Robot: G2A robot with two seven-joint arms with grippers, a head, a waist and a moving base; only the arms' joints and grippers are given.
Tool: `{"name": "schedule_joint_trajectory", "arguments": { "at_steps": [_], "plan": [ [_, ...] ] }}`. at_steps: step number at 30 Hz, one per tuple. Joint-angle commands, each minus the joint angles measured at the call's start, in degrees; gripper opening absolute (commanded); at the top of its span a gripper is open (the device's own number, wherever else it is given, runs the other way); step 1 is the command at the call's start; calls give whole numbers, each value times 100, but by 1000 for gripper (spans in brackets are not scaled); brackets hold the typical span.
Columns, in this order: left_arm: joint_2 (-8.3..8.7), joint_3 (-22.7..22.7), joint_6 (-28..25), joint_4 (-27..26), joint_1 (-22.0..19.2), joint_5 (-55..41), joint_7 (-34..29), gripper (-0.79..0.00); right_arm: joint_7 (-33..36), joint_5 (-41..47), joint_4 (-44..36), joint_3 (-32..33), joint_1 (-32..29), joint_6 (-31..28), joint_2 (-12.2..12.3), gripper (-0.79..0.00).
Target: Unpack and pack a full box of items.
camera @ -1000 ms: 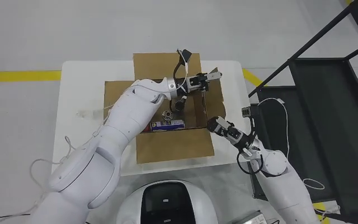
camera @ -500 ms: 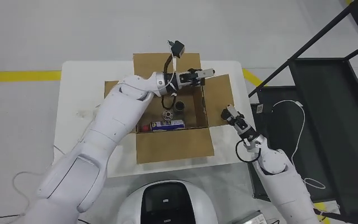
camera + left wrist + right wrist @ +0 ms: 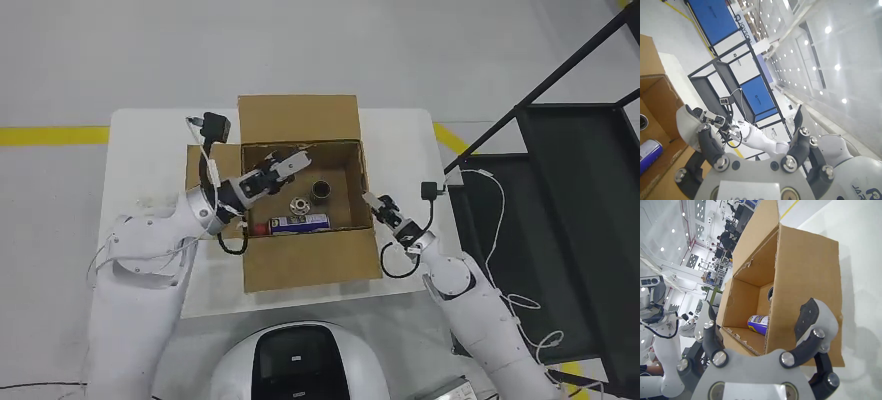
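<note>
White table (image 3: 150,160) | left hand (image 3: 292,158) over box (image 3: 300,120) | right hand (image 3: 370,203) beside it

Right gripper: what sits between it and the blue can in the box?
The box's cardboard side wall stands between the right gripper and the blue can, as the right wrist view shows.

Large industrial robotics hall, high ceiling with rows of round lights (image 3: 828,29), blue partition panels (image 3: 715,19), black metal rack (image 3: 570,150), yellow line (image 3: 50,134) on pale glossy floor (image 3: 100,50), distant desks and office chairs (image 3: 730,228).
</note>
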Motion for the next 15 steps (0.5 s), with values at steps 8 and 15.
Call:
{"name": "schedule_joint_trajectory", "arguments": {
  "at_steps": [8, 15],
  "plan": [
    [133, -867, 141, -840, 1202, 99, 633, 0, -276, -205, -281, 364, -90, -327, 40, 0],
    [208, -1608, -170, -785, 1785, -432, 779, 0, -247, -287, -1065, 716, -426, -468, 98, 0]
  ]
}}
